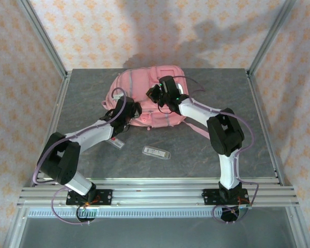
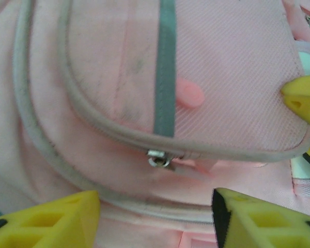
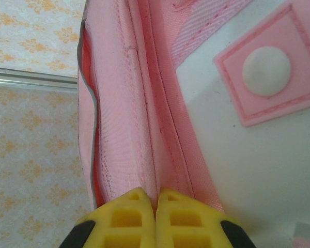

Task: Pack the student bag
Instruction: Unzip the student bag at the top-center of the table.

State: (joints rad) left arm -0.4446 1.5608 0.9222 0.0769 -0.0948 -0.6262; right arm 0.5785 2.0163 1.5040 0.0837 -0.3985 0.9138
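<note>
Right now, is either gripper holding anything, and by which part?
The right gripper is shut on the student bag, pinching a pink fabric fold beside its white front patch. The left gripper is open over a zipper pull, holding nothing.

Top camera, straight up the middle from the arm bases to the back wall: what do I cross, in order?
Aluminium rail → clear flat case → student bag → patterned backdrop.
</note>
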